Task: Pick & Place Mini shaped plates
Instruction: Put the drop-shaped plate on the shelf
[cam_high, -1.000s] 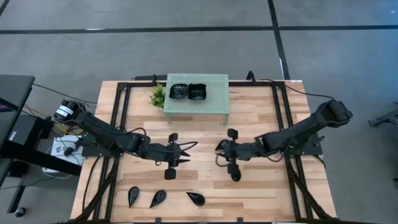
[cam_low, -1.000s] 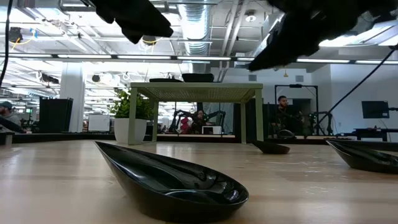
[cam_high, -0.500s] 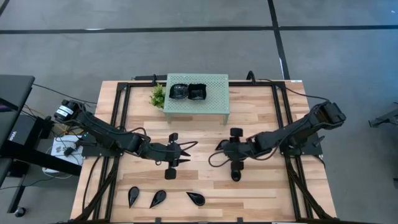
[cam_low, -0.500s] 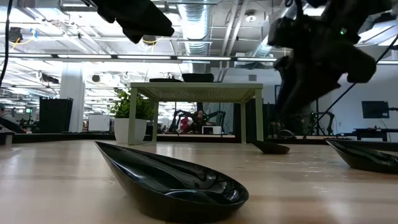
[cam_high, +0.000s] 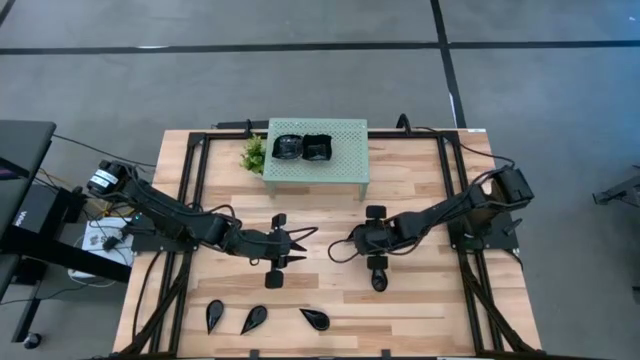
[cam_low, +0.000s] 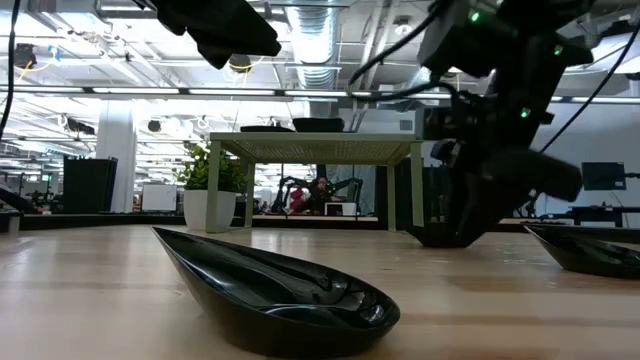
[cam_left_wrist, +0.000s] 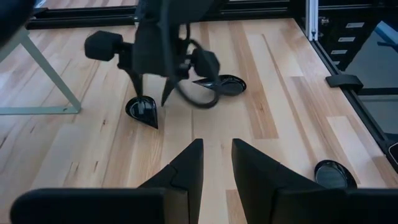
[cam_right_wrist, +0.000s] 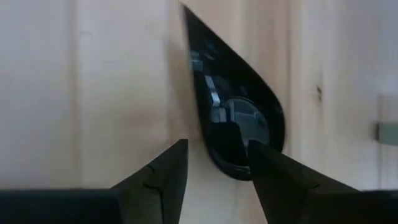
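Observation:
Three black teardrop plates (cam_high: 254, 319) lie in a row near the table's near edge. One of them fills the low view's foreground (cam_low: 280, 290). Two more black plates (cam_high: 303, 147) sit on top of the mint-green perforated stand (cam_high: 345, 160). My right gripper (cam_high: 350, 240) is open and tipped down at mid-table. It is over another teardrop plate (cam_right_wrist: 236, 124), which lies flat on the wood. The left wrist view shows this plate (cam_left_wrist: 142, 109) under the gripper. My left gripper (cam_high: 305, 245) is open and hovers just left of it, touching nothing. My right gripper comes from above, pointing down, at the plate's rounded end (cam_right_wrist: 214, 146). One finger (cam_right_wrist: 165, 177) stands outside the rim and the other finger (cam_right_wrist: 270, 177) stands over the hollow. I cannot tell whether either finger touches the plate.
A small potted plant (cam_high: 253, 154) stands by the stand's left leg. The left wrist view shows two more black plates on the wood, a teardrop plate (cam_left_wrist: 227, 84) beyond my right gripper and another off to the side. Black rails (cam_high: 195, 190) run along the table's sides.
My right gripper has come down from above the table to the wood. It has tipped to point downward and shifted slightly toward the table's right, and now stands over the teardrop plate. The left arm and all the plates have kept still.

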